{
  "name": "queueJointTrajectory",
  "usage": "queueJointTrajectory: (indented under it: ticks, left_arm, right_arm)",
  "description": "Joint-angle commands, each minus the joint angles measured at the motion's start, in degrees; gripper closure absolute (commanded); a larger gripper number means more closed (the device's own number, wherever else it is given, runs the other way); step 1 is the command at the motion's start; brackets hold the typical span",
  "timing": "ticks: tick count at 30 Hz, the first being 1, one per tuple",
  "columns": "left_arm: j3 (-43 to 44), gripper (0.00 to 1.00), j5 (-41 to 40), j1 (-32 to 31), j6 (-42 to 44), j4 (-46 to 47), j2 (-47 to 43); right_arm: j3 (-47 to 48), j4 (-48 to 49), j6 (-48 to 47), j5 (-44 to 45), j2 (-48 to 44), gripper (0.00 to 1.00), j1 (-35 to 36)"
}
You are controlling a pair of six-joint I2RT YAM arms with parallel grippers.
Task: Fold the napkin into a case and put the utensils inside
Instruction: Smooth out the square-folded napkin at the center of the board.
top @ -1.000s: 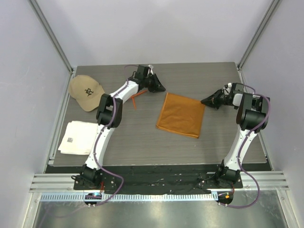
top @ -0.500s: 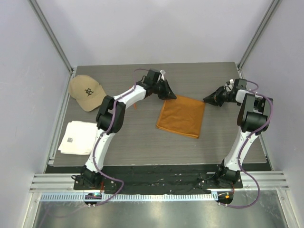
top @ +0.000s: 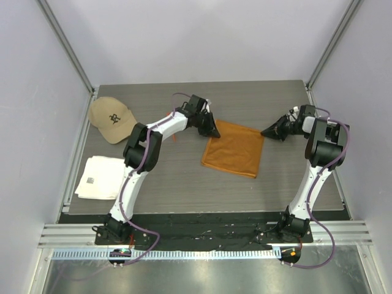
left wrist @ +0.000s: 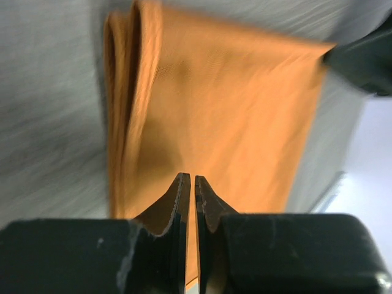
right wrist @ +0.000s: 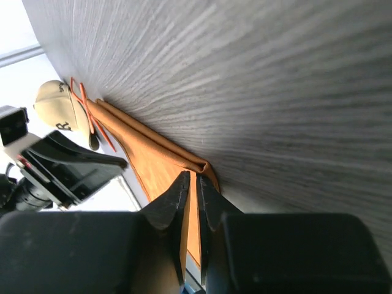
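Read "R" on one cap (top: pixel 111 118); counted one napkin (top: pixel 234 148), two utensils (right wrist: pixel 87 105), one towel (top: pixel 101 177); found left gripper (left wrist: pixel 190 177) and right gripper (right wrist: pixel 192 176) nearly clenched at napkin corners, grasp unclear.

- From above, the utensils (top: pixel 174 136) show only as orange slivers at the 6 and 12 o'clock sides of the left arm (top: pixel 160 125). The rest is hidden under it.
- The left wrist view is smeared: the napkin (left wrist: pixel 233 104) shows no weave, and its layers at 10 o'clock run together.
- The left tool (left wrist: pixel 189 178) covers the napkin's 6 o'clock edge. Whether cloth sits in its slit cannot be told.
- The right tool (right wrist: pixel 191 175) hides the napkin toward 6 o'clock in its own view, with the same doubt.
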Motion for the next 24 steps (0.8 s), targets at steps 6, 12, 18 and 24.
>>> queueJointTrajectory:
  ticks: [6, 12, 18, 24]
  left_arm:
    - [-0.7, 0.89, -8.6, -2.4, 17.5, -17.8, -10.1]
    - [-1.2, 0.88, -4.9, -3.1, 16.0, -17.5, -11.2]
    - [-3.5, 0.88, -0.3, -4.9, 11.8, -13.6, -10.4]
    - [-3.6, 0.9, 1.6, -5.0, 11.0, -13.7, -7.5]
  right_arm:
    - [17.9, -12.5, -13.4, 12.2, 9.1, 0.85, 0.4]
    - [23.1, -18.7, -13.4, 17.0, 5.6, 0.75, 4.2]
    - [12.1, -19.7, -6.9, 20.1, -10.8, 0.52, 5.5]
    - [-5.3, -17.8, -6.4, 9.8, -20.3, 0.6, 5.3]
